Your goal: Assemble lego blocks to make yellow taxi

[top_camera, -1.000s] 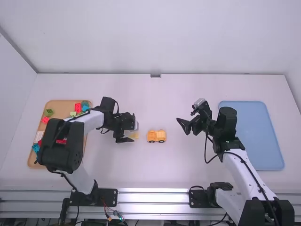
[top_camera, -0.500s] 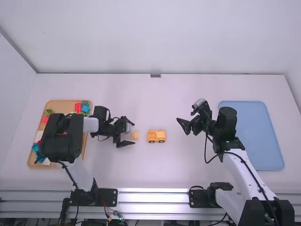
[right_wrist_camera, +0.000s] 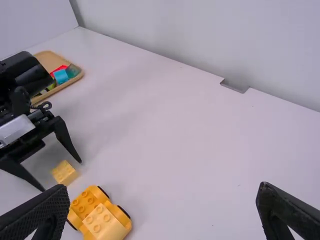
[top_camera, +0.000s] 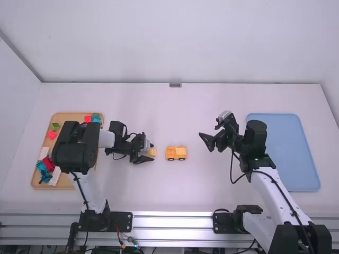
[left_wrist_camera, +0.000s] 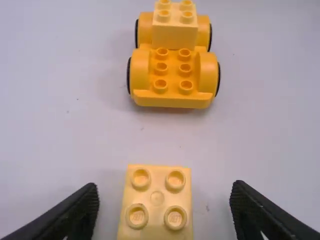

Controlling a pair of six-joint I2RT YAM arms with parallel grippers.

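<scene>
The left gripper, its fingers apart on either side of a loose yellow block, could skew it by touching one side first; the right gripper gapes empty.

block left of car | bricks in left tray

Loose block cropped in left wrist view, wooden tray partly hidden
</scene>
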